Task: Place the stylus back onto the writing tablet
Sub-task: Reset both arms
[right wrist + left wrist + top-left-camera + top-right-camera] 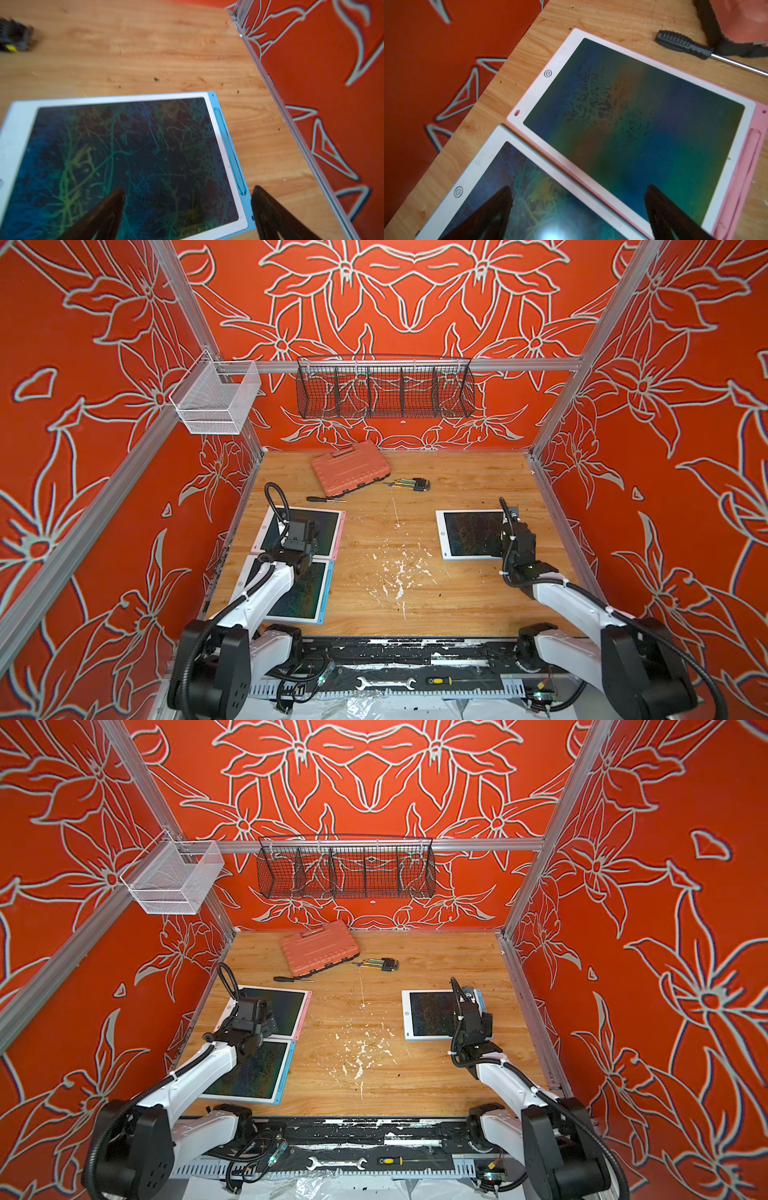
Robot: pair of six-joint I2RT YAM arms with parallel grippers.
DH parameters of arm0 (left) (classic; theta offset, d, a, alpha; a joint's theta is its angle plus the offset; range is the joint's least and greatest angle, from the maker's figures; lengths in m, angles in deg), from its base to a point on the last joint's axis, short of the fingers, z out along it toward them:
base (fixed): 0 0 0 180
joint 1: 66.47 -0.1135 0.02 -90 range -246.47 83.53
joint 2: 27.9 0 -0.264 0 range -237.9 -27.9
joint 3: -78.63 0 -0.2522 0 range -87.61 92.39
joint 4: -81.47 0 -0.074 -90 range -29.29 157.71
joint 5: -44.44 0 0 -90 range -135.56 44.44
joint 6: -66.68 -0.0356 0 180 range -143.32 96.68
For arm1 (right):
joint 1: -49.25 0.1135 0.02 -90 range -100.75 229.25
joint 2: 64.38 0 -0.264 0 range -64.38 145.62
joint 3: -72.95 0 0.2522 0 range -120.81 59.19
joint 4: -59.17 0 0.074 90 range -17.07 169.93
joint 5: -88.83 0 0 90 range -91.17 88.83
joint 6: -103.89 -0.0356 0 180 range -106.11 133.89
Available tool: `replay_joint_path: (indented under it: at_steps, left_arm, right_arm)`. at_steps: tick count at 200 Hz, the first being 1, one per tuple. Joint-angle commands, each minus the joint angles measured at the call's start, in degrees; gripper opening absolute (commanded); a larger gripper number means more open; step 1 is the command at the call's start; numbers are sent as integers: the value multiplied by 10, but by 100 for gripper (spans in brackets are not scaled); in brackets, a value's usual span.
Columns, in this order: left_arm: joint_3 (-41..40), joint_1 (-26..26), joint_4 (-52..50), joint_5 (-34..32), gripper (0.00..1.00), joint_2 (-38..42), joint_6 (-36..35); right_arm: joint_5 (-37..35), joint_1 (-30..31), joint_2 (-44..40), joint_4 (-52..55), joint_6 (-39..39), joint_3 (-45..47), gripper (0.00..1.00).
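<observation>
Blue stylus (229,149) docked flat along blue tablet's (19,116) edge

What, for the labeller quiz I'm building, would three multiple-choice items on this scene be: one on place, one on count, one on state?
1. Where on the table does the orange tool case lie?
A. near the front edge
B. at the back
C. on a tablet

2. How many writing tablets lie on the table?
A. three
B. two
C. four

3. How is the left claw?
A. shut on a tool
B. shut, empty
C. open, empty

Key:
1 B: both top views show it close to the back wall.
2 A: a pink-edged tablet and a near blue-edged tablet on the left, a right blue-edged tablet.
3 C: its fingers stand wide apart with nothing between them.
</observation>
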Motion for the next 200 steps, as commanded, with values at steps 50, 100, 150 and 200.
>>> replay_joint_path:
  at_steps: [50,100,150,200]
  left_arm:
    - [-21,-40,195,47,98,-52,-48]
    - [-14,-51,234,100,97,-76,-74]
    - [-7,-51,249,154,97,-89,-116]
    - [-15,-51,303,203,97,-123,-153]
  right_arm:
    - [75,-43,108,-254,52,8,97]
    - [111,-59,161,-333,52,25,97]
    - [145,-80,160,-325,44,23,97]
    - [188,-81,162,-327,60,24,97]
